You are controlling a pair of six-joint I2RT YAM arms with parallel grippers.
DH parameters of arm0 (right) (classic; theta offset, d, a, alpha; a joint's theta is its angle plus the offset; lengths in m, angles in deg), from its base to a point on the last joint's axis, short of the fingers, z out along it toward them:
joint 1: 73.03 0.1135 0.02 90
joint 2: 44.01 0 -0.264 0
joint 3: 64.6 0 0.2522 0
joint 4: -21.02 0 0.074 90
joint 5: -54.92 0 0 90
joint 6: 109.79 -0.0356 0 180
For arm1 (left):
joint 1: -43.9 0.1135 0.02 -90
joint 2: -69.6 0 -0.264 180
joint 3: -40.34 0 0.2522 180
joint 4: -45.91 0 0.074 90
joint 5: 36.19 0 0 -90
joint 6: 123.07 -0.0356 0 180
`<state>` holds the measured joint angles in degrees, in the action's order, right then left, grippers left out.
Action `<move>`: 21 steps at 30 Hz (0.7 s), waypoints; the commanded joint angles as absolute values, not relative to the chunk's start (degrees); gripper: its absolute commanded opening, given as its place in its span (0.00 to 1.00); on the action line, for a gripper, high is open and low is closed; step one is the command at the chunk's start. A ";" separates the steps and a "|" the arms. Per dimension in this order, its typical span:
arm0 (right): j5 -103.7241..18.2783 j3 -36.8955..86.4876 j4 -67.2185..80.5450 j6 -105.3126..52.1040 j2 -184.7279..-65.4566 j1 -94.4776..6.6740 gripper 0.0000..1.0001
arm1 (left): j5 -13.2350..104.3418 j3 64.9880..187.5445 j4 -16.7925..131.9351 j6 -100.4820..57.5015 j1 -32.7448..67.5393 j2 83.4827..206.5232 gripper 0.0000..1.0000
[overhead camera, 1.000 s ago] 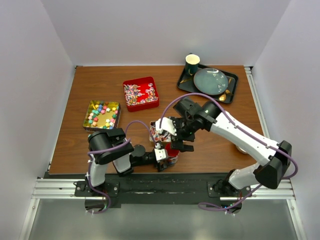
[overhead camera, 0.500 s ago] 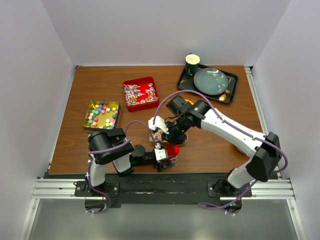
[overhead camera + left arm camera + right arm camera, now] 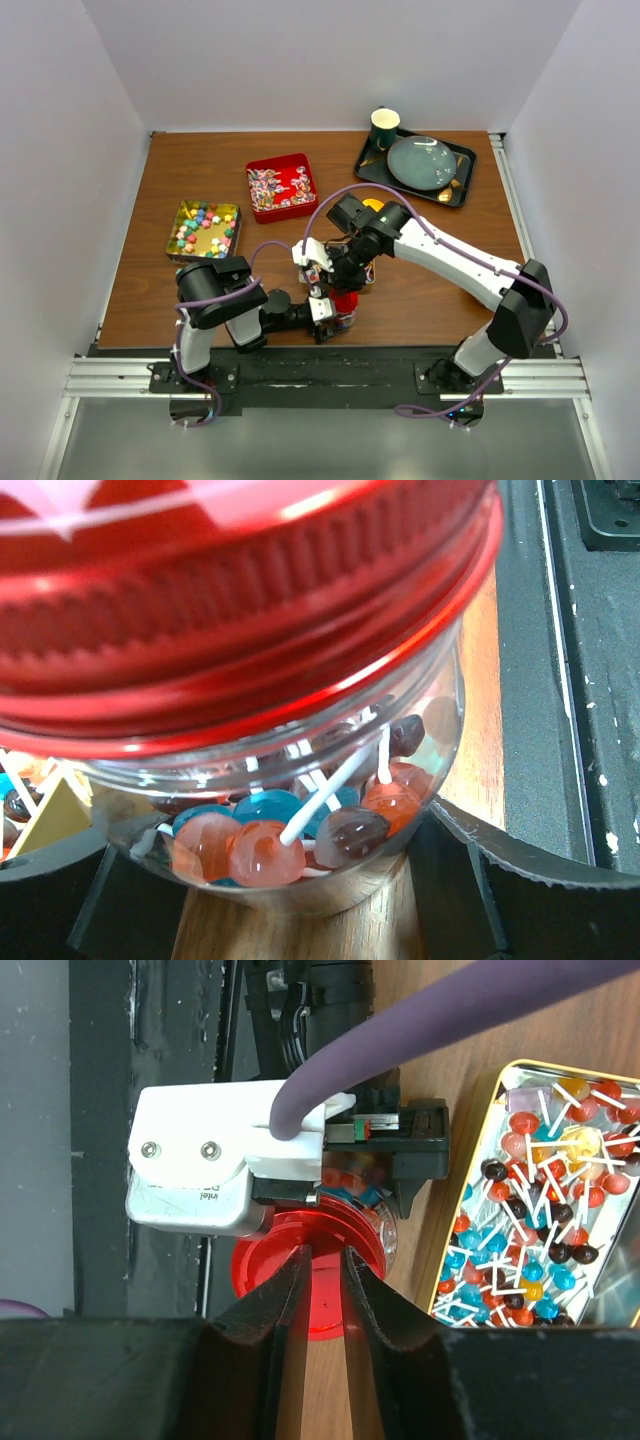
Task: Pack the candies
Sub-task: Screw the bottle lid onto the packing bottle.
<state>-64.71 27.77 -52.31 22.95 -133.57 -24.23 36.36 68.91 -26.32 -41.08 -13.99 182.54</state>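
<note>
The jar (image 3: 300, 810), part filled with lollipops, is being held at the near edge of the table (image 3: 200, 290). The left gripper (image 3: 290, 895) is being spread wide around its base, a finger on each side of the glass. The red lid (image 3: 255, 1265) is sitting on the jar. The right gripper (image 3: 325, 1260) is being held directly over that lid with its fingers nearly closed, and nothing can be made out between them.

The rest of the candies are lying in three tins. Loose lollipops (image 3: 530, 1210) are being kept in a gold tin (image 3: 447, 1220) just beside the jar. Star pieces (image 3: 200, 228) are lying in another tin (image 3: 238, 232) further left, and wrapped twists (image 3: 265, 185) are lying in a red tin (image 3: 312, 186) behind.

The lid is probably what is being worked on, since nothing more can be packed while it is on. Nearly closed fingers can only push, so they should be spread across the ribbed rim before any turning is attempted. The jar should be clamped firmly and kept from rotating (smooth glass is likely to slip). Any downward push should be kept centred, so that the jar is not tipped towards the table edge.
</note>
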 commanded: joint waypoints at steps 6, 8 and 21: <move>-64.01 25.10 -54.00 25.38 -133.31 -22.85 0.21 | 42.04 67.54 -38.32 -46.43 -13.67 186.14 0.00; -62.77 25.27 -54.44 26.17 -133.05 -21.53 0.21 | 42.48 67.63 -38.32 -46.52 -13.58 186.31 0.00; -60.04 22.91 -58.22 26.00 -130.15 -21.00 0.19 | 41.77 67.54 -38.59 -46.34 -13.67 186.14 0.00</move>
<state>-62.98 25.87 -53.71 25.92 -131.71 -21.28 36.45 68.95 -26.41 -40.93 -13.99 182.70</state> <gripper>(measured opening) 0.199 0.809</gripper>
